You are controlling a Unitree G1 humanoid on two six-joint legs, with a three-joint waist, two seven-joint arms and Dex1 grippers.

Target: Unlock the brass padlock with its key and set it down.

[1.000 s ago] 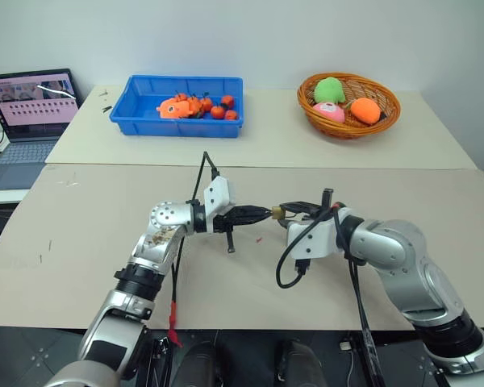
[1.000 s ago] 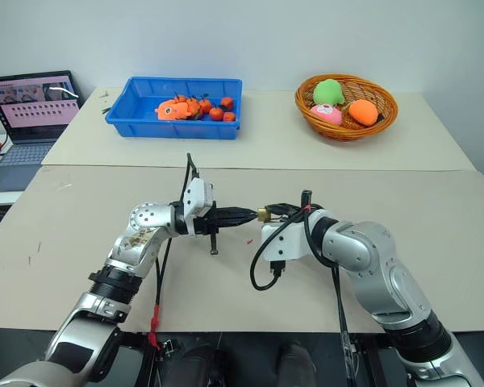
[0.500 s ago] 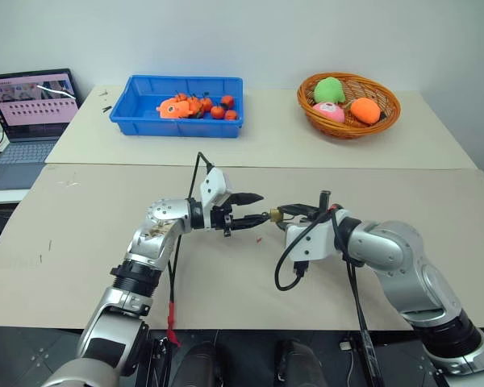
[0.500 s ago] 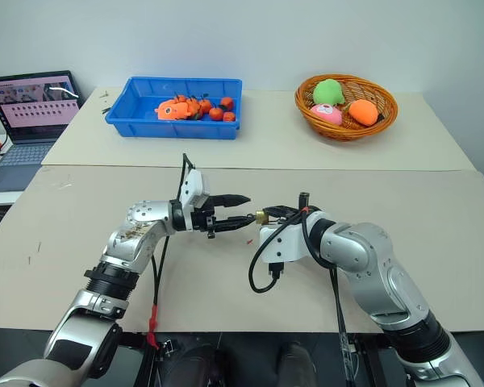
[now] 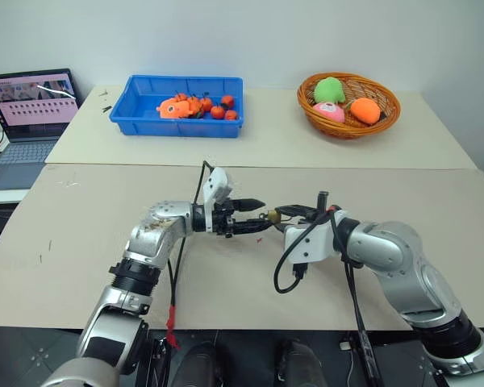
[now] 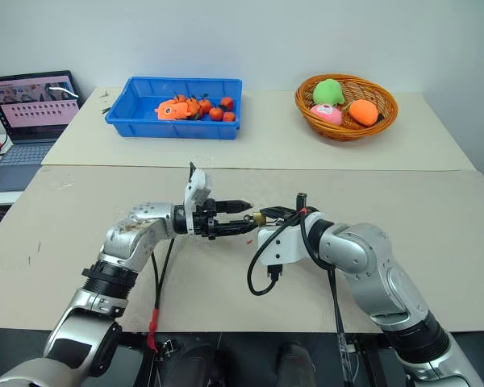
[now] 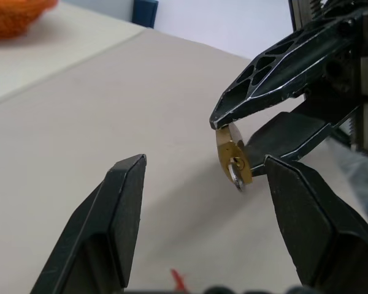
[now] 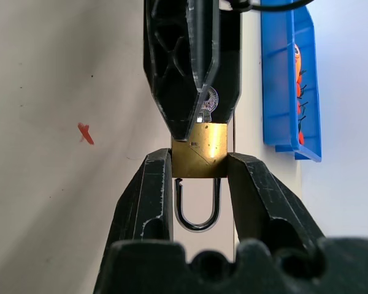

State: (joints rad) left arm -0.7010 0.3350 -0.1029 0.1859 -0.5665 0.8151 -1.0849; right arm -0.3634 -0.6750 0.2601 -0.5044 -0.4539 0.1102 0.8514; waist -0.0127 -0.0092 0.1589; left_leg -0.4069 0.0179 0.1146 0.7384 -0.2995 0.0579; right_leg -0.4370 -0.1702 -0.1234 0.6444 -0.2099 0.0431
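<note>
The right gripper [image 8: 199, 177] is clamping the brass padlock [image 8: 200, 158] by its flat sides, holding it up above the tan table [image 5: 81, 242] with the silver shackle hanging back toward the wrist and the keyhole end facing the other arm. The left gripper [image 7: 199, 202] is standing released, its two black fingers [image 7: 126, 208] spread wide on either side of the padlock's keyhole end and gripping nothing. The key [image 7: 236, 173] is showing as a small silvery stub at the keyhole, apparently seated there and unsupported. The main risk I see is the loose key sliding or being knocked out of the lock if the left fingers close off-centre or brush the padlock while re-gripping; a nudge could also twist the tiny padlock in the right gripper's narrow hold, and the key would be hard to recover from the table near the red speck [image 5: 258, 239]. Compared with a second ago, the left gripper, then pinched shut at the key, has let go and opened, and its wrist has rolled, while the right gripper is holding the padlock in the same place.
</note>
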